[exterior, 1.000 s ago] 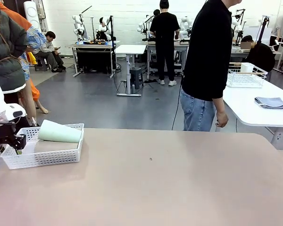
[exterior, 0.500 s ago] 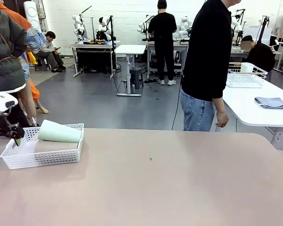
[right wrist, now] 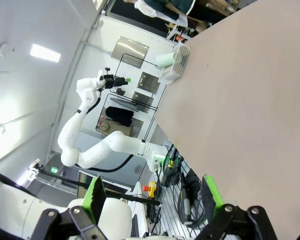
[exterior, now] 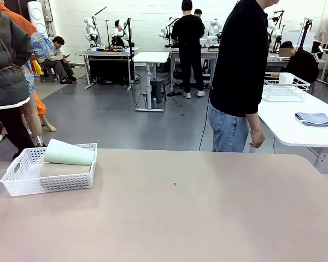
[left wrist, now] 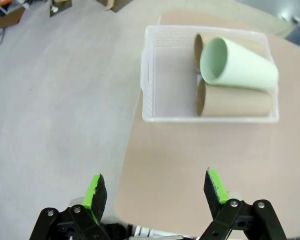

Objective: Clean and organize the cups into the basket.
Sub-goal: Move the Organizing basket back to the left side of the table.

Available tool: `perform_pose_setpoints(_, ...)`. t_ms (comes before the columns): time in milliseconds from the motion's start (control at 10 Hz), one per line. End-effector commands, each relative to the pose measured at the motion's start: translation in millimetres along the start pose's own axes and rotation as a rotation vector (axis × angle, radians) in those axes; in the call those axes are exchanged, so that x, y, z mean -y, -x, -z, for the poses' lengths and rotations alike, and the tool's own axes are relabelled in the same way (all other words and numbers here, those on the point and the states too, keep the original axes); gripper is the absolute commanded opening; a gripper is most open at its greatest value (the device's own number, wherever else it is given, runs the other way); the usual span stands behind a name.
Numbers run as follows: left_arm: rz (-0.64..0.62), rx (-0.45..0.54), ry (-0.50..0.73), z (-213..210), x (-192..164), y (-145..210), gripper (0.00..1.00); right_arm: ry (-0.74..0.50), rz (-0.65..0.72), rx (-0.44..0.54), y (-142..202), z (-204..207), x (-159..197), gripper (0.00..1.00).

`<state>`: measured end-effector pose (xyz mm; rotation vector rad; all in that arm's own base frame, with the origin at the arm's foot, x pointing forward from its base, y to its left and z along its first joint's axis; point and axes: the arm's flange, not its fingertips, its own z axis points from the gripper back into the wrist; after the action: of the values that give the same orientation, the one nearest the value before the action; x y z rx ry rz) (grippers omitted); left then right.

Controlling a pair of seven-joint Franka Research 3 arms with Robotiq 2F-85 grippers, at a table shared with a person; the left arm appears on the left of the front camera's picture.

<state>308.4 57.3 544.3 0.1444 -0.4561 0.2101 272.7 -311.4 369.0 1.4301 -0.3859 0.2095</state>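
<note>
Your white lattice basket (left wrist: 210, 107) sits in the upper right of the left wrist view. It holds three cups: one mint green cup (left wrist: 237, 65) lying atop two taupe cups (left wrist: 235, 101) laid side by side, apparently stacked to fit. Task looks complete. Your left gripper (left wrist: 154, 187) hangs above, fingers apart, empty. Right gripper (right wrist: 150, 195) likewise spread, empty, well apart from the basket.

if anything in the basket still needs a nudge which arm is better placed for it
Left, probably. The left gripper hangs open above the basket, looking down on the mint cup lying across two brown cups. The right gripper, also open, sits far off across the table.
</note>
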Motion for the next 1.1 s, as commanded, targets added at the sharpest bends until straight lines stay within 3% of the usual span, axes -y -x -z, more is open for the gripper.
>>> perform_pose_setpoints(0,0.129,-0.044,0.009,36,4,113,1.00,0.010,0.018,0.007,2,3,-1,1.00)
perform_pose_setpoints(100,0.147,-0.079,-0.011,46,13,115,1.00,0.010,0.018,0.007,2,3,-1,1.00)
perform_pose_setpoints(200,0.062,-0.028,0.001,-12,3,11,1.00,0.010,0.018,0.007,2,3,-1,1.00)
perform_pose_setpoints(700,0.083,-0.040,0.003,-16,3,15,1.00,0.010,0.018,0.007,2,3,-1,1.00)
perform_pose_setpoints(800,0.051,-0.180,0.402,-17,-26,6,1.00,0.010,0.018,0.007,2,3,-1,1.00)
perform_pose_setpoints(1000,-0.040,-0.335,0.789,-10,-91,-2,1.00,0.010,0.018,0.007,2,3,-1,1.00)
